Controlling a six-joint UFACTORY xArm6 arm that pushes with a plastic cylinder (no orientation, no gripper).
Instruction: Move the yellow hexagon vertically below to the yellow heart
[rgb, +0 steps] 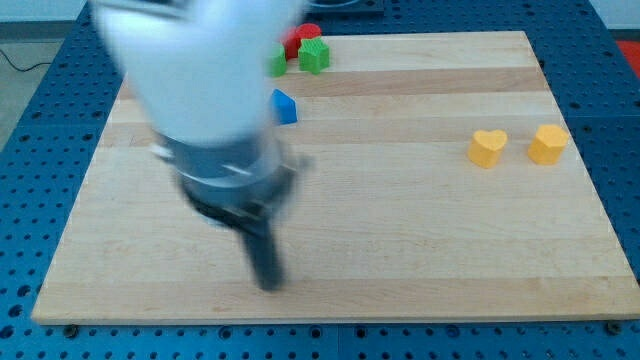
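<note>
The yellow heart (487, 148) lies on the wooden board (400, 230) at the view's right. The yellow hexagon (548, 144) lies just to its right, a small gap apart, at about the same height. My tip (268, 283) rests on the board at the view's lower left of centre, far to the left of both yellow blocks and touching no block. The arm above it is blurred.
A blue block (285, 106) lies near the view's top, left of centre. Above it are a green block (314, 57), a red block (302, 37) and another green block (277, 65), partly hidden by the arm. A blue perforated table (620, 150) surrounds the board.
</note>
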